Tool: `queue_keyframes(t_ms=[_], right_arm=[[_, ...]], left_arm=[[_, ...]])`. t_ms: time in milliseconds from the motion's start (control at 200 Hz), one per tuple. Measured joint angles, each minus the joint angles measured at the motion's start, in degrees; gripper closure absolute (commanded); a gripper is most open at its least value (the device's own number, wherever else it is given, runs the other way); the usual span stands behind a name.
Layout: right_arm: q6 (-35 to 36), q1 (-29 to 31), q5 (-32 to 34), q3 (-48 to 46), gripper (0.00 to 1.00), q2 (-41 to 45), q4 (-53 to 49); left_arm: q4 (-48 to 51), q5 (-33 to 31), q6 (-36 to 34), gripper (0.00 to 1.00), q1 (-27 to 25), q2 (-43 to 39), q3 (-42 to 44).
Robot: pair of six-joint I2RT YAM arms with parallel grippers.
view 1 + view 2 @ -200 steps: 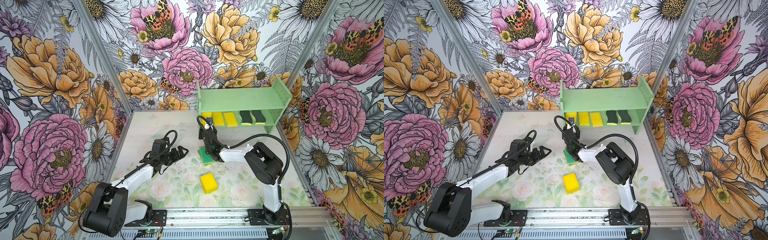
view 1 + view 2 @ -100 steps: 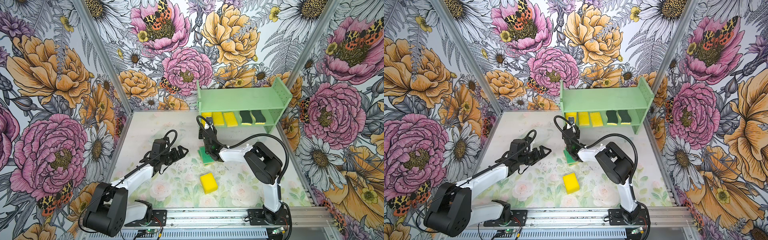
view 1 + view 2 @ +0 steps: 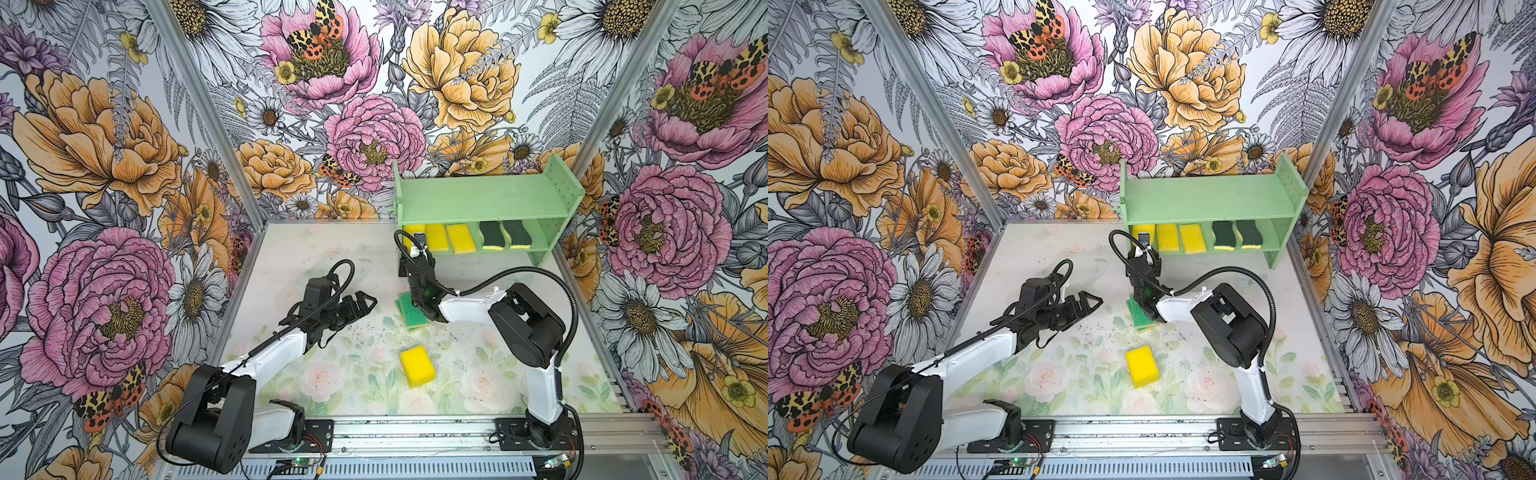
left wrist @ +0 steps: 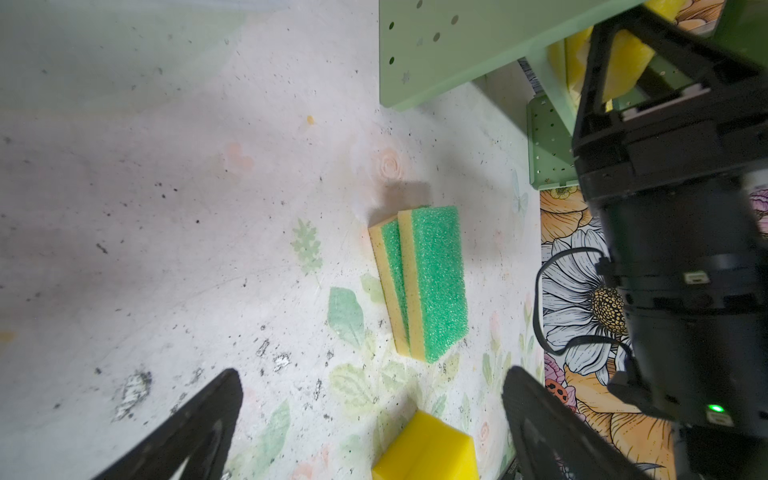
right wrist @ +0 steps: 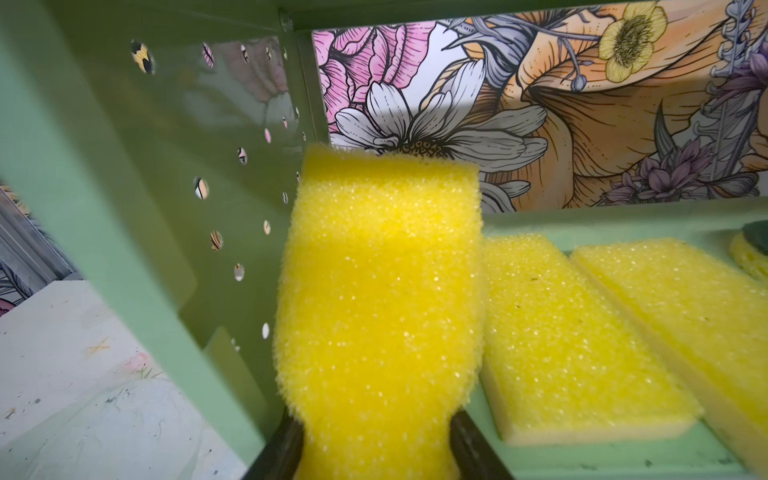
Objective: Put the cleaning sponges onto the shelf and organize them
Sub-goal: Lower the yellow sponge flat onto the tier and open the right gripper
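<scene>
The mint-green shelf (image 3: 482,199) stands at the back right. Its lower tier holds two plain yellow sponges (image 3: 448,237) and two wavy dark-green-topped sponges (image 3: 504,235). My right gripper (image 5: 376,436) is shut on another yellow sponge (image 5: 382,291), squeezing its near end, at the tier's left end beside the pierced side panel (image 5: 232,174). Two teal-topped sponges (image 4: 432,282) lie overlapping on the floor, partly under the right arm in both top views. A plain yellow sponge (image 3: 417,365) lies nearer the front. My left gripper (image 4: 374,374) hangs open left of them, holding nothing.
Flowered walls close the cell on three sides. The floor mat (image 3: 316,257) is speckled with dark crumbs. The right arm's cable (image 3: 532,274) arcs over the floor in front of the shelf. The shelf's top tier (image 3: 1208,199) holds nothing.
</scene>
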State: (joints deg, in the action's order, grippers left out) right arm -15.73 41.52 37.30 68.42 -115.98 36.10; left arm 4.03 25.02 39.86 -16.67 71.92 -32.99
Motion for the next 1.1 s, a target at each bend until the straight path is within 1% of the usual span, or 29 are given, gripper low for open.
queue_keyframes(t_ms=[786, 1021, 1101], right_arm=[[0.0, -0.6, 0.0, 0.5, 0.52, -1.9, 0.0], [0.2, -0.6, 0.0, 0.7, 0.51, -1.9, 0.0], [0.2, -0.6, 0.0, 0.7, 0.49, -1.9, 0.0]], left_arm=[[0.2, 0.0, -0.9, 0.01, 0.1, 0.0, 0.0], [0.2, 0.0, -0.9, 0.01, 0.1, 0.5, -0.2], [0.2, 0.0, -0.9, 0.01, 0.1, 0.6, -0.3]])
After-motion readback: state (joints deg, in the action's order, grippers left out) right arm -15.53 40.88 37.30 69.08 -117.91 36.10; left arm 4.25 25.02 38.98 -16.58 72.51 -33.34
